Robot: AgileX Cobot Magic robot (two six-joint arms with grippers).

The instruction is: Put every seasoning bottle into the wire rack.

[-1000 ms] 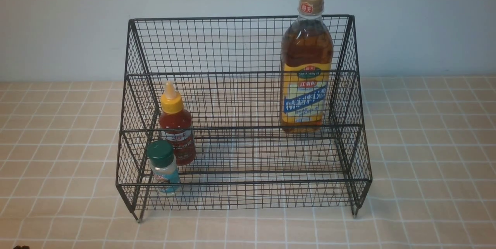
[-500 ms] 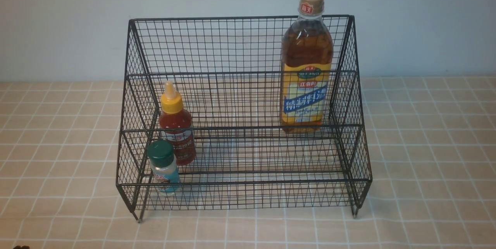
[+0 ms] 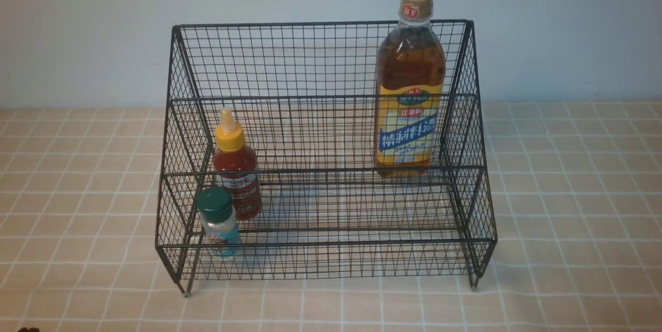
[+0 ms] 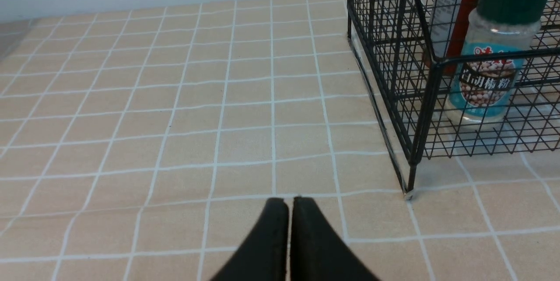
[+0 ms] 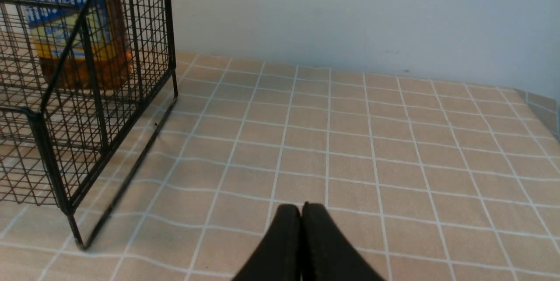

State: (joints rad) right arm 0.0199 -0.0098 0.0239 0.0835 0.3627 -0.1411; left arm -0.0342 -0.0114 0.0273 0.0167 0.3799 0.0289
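three upright seasoning bottles [image 3: 409, 84] inside the wire rack [image 3: 326, 257], left claw [image 4: 289, 204] and right claw [image 5: 301, 211] pinched empty

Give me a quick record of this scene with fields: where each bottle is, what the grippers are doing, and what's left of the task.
rack: black wire rack on the tiled table
shaker: upright, front tier, left end
red bottle: upright, tier behind the shaker
amber bottle: upright, back tier, right side
left gripper: shut, empty, outside rack
right gripper: shut, empty, outside rack
left to place: none
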